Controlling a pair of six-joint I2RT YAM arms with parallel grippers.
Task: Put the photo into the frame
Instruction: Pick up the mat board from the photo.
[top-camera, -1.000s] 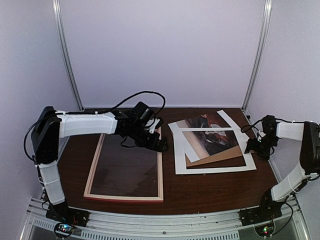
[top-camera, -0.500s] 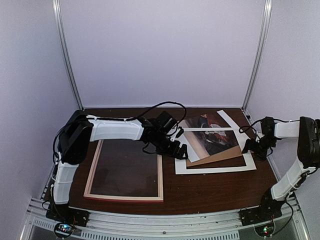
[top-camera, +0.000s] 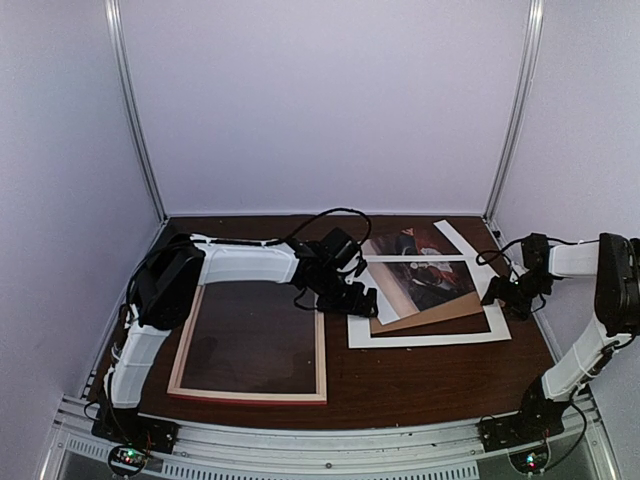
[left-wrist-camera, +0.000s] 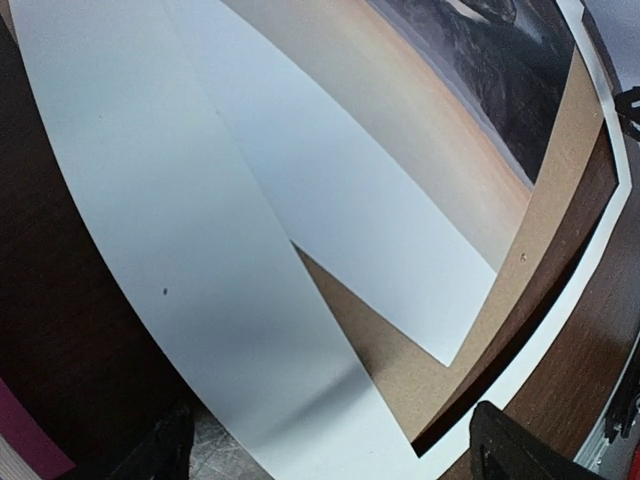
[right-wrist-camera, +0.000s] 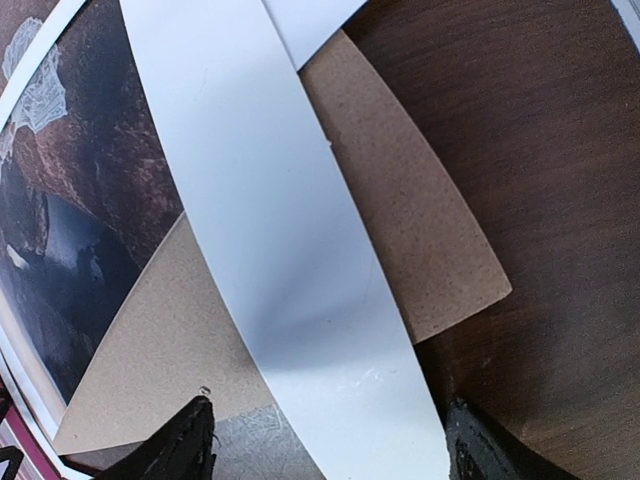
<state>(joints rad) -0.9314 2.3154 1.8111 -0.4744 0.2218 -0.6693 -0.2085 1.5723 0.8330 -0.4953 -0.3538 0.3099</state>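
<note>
The left fingers (top-camera: 356, 299) stand wide apart with nothing between them, low over the near left corner of a pile of flat sheets; in the left wrist view the two dark tips sit at either side and the corner of a white card border (left-wrist-camera: 150, 250) lies between them. Whether the tips touch the card cannot be told. The right fingers (top-camera: 505, 297) are also apart, at the opposite edge of the same pile, and in the right wrist view a bar of the white card border (right-wrist-camera: 270, 220) runs out from between them; nothing is clamped there. The photo (top-camera: 430, 283) lies between the two sets of fingers, face up and turned askew under the white card border (top-camera: 430, 338), so that its dark picture shows through the opening and again beyond the far bar. Ahead of the left fingers its pale sky and dark rock show (left-wrist-camera: 480, 50); ahead of the right fingers its dark surface shows left of the white bar (right-wrist-camera: 70, 200). A brown board (top-camera: 440, 312) lies askew under the photo, one corner poking out past the card by the right fingers (right-wrist-camera: 450, 270). The frame (top-camera: 321, 355) lies flat on the worktop (top-camera: 420, 385) just left of the left fingers, pale wood side up, well apart from the right fingers.
</note>
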